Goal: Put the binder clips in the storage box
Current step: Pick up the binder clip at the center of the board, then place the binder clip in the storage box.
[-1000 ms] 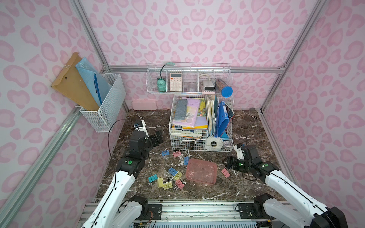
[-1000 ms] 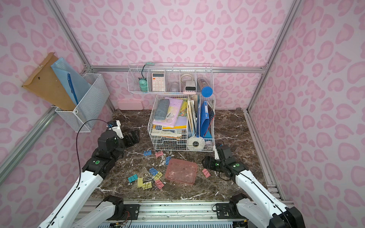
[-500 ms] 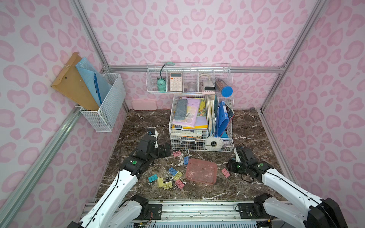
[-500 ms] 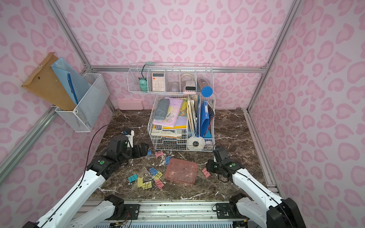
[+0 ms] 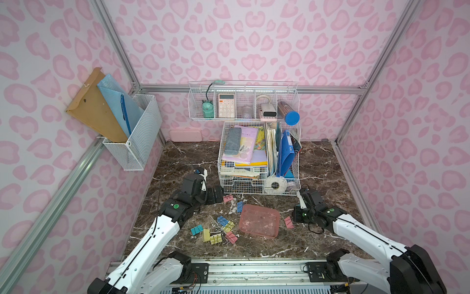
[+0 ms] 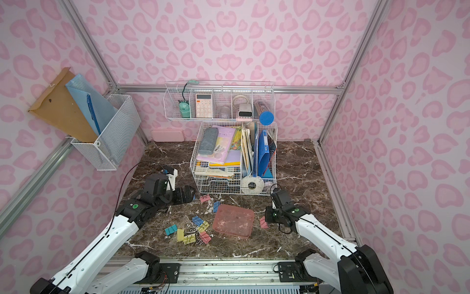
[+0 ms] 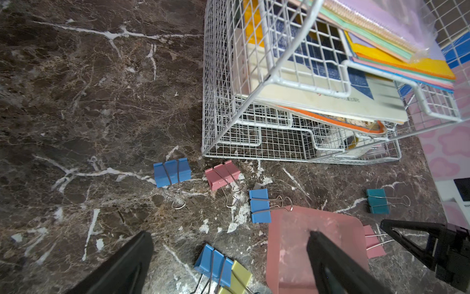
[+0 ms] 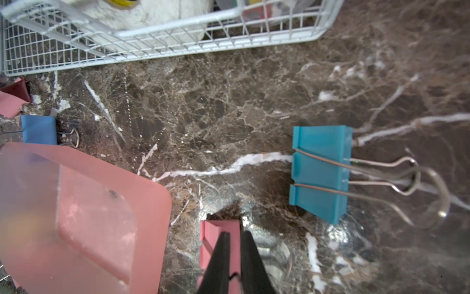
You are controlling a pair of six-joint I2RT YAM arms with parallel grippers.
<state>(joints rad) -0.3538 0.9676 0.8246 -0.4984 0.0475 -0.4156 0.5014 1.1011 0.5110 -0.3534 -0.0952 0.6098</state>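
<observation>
The small pink binder clip [image 8: 220,236] with silver wire handles lies on the dark marbled worktop [image 5: 318,163], just beside the shallow translucent pinkish-red plastic storage box [image 5: 259,222], which looks empty. Over the last second my right end effector [image 8: 235,235] has drawn its fingers together on that clip's pink body, so I judge the first pick ready to lift. Most other pastel binder clips [image 5: 218,233] lie scattered beyond the box. My left end effector [image 7: 229,235] has swung in, fingers wide apart, over clips near the white wire basket [image 7: 254,127].
</observation>
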